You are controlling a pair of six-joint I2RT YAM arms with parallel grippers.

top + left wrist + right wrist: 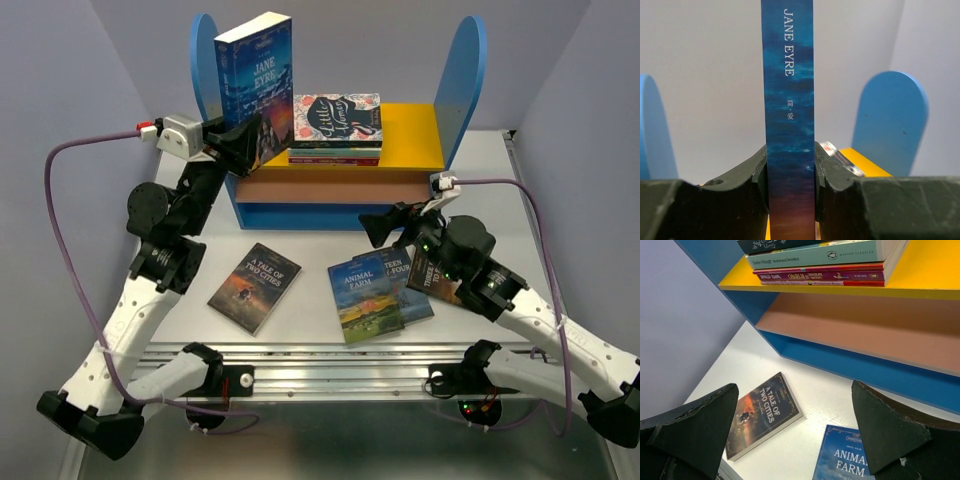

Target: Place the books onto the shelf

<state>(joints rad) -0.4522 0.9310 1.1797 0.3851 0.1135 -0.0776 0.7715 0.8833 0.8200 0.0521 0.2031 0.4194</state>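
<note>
Gripping the Jane Eyre book (pixel 255 75) near its lower edge, the left end effector (pixel 245 140) is clamped on it and holds it upright, long axis vertical, at the left end of the shelf (pixel 465 80), beside the flat stack (pixel 337 125) topped by "Little Women". Its spine reads "JANE EYRE". The right end effector (pixel 385 225) hangs wide apart and empty, nearest the Animal Farm book (pixel 362 297); the Tale of Two Cities book (pixel 254 287) lies flat on the bench (pixel 300 250), closer to the left arm
</note>
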